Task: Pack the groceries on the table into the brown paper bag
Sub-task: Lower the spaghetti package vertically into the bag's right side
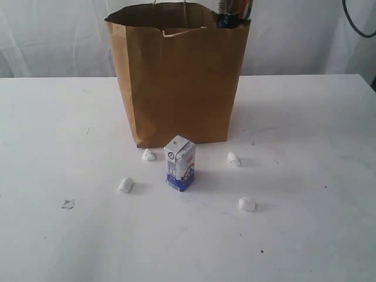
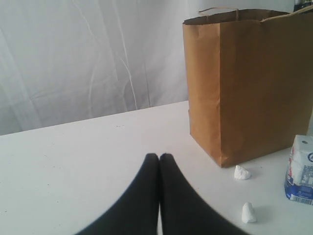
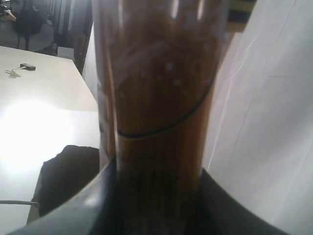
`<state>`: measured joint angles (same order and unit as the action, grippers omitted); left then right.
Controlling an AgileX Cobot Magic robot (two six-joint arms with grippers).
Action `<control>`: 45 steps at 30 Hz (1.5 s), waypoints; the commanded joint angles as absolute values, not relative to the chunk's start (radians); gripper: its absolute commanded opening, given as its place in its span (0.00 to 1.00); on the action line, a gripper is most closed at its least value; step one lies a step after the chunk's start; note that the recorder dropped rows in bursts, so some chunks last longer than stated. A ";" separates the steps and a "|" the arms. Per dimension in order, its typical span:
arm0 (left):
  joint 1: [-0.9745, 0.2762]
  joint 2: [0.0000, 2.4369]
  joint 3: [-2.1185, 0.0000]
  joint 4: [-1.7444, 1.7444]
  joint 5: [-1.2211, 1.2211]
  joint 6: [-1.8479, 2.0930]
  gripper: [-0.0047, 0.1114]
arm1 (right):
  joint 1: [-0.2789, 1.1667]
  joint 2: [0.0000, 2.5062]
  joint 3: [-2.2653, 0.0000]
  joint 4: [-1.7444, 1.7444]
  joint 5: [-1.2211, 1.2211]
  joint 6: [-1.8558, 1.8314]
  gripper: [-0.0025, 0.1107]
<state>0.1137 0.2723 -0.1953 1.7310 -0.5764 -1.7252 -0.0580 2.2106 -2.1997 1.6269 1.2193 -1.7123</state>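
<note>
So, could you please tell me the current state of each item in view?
brown paper bag: upright, top open.
small white-blue carton: upright on the table, outside the bag, untouched.
long spaghetti pack: gripped upright, end at the bag's mouth.
left fingers: shut, empty, above the table.
right fingers: closed on the pack.

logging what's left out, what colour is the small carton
The small carton is white above, blue below; exterior view shows it best.
</note>
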 commanded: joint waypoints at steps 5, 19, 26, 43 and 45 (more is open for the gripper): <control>0.117 0.267 -0.189 1.744 -0.582 -1.728 0.04 | -0.059 2.151 -2.212 1.513 1.221 -1.581 0.02; 0.117 0.267 -0.189 1.744 -0.582 -1.728 0.04 | -0.061 2.087 -2.212 1.599 1.221 -1.473 0.02; 0.117 0.267 -0.189 1.744 -0.582 -1.728 0.04 | -0.061 2.078 -2.212 1.596 1.221 -1.379 0.02; 0.117 0.267 -0.189 1.744 -0.582 -1.728 0.04 | -0.078 2.047 -2.212 1.642 1.221 -1.348 0.02; 0.117 0.267 -0.189 1.744 -0.582 -1.728 0.04 | -0.078 2.055 -2.212 1.642 1.221 -1.377 0.02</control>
<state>0.1137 0.2723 -0.1953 1.7327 -0.5764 -1.7252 -0.0803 2.0658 -2.1997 1.5623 1.2310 -1.3521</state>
